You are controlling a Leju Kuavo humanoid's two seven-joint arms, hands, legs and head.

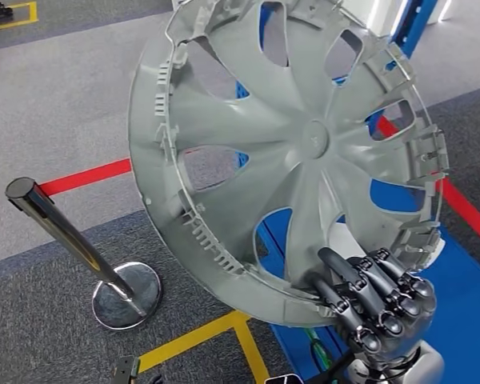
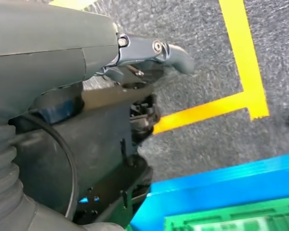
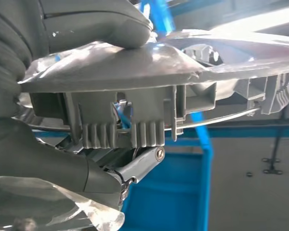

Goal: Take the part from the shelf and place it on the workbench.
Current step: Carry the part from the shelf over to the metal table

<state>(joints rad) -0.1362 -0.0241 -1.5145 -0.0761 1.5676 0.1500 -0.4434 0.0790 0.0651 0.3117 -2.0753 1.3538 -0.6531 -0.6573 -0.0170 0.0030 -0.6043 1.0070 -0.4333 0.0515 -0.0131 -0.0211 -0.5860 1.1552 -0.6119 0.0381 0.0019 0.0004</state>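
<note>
Low right in the head view, my right hand (image 1: 376, 308) pinches only the rim of the wheel cover (image 1: 286, 152), thumb opposite fingers. That broad disc could lever free and drop near the stanchion (image 1: 74, 244). Whether my left hand (image 2: 110, 110) is spread, I cannot tell.

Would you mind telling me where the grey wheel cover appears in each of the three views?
Head view: the wheel cover spans the centre, its lower rim held by the right hand.
Left wrist view: not in it.
Right wrist view: its rim crosses the picture edge-on, clamped in the hand.
Shared landmark: the blue frame, in all three views.
</note>
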